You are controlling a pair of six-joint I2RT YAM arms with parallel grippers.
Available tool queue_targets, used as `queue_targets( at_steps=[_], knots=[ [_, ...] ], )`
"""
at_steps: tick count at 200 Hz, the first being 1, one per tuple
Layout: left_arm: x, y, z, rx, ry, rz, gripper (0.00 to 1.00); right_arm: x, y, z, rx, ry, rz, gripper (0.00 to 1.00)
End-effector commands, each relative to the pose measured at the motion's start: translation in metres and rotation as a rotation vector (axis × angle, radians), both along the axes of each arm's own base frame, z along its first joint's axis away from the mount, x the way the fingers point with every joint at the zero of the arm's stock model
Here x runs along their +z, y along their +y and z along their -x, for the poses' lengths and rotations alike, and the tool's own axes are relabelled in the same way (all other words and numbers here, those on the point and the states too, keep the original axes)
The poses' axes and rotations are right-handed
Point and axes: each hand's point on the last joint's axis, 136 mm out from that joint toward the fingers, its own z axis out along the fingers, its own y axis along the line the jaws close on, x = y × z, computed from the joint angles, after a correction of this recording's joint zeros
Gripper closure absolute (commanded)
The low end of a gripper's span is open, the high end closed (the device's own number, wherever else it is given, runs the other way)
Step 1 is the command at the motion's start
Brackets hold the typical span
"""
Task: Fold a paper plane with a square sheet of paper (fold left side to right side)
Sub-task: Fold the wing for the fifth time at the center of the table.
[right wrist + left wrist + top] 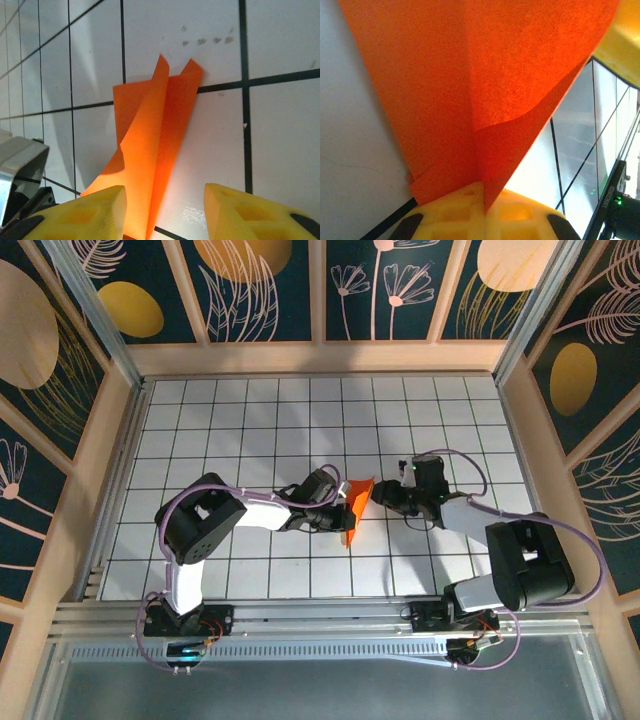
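Left wrist view: the left pincer [482, 200] is clamped tight on the bottom edge of the orange paper [470, 75], its yellow pads [450, 212] meeting on the layers. From that pincer the paper lies across the white gridded counter [280, 135]. It is folded into at least two leaves, and one loose flap curls open. Just to the right of the left pincer, the right pincer [164, 195] stands parted, its jaws astride the paper's other end and, as far as I can tell, not pinching it.

The paper looks thin, light and floppy. It will likely sag under its own weight, slide on the smooth counter, and crumple or tear if tugged. The best hold seems to be at an edge or corner near the crease, pinching both leaves together gently.
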Motion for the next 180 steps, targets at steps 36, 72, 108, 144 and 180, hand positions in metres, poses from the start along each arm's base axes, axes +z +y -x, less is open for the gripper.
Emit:
queue_targets(
  at_steps=[36,72,108,144,180],
  knots=[
    [-0.011,0.004,0.005,0.007,0.032,-0.002,1.0,-0.008,0.021,0.003,0.033,0.013,-0.027,0.62],
    [-0.012,0.004,0.006,0.006,0.031,0.0,1.0,-0.008,0.03,-0.002,0.045,0.009,-0.029,0.62],
    [-0.013,0.005,0.006,0.005,0.035,0.001,1.0,-0.009,0.036,-0.007,0.052,0.004,-0.023,0.62],
    [-0.014,0.004,0.007,0.003,0.034,0.001,0.98,-0.01,0.039,-0.01,0.055,0.0,-0.023,0.62],
    [-0.015,0.005,0.007,0.005,0.035,0.001,0.97,-0.015,0.04,-0.01,0.054,0.01,-0.01,0.62]
  ],
)
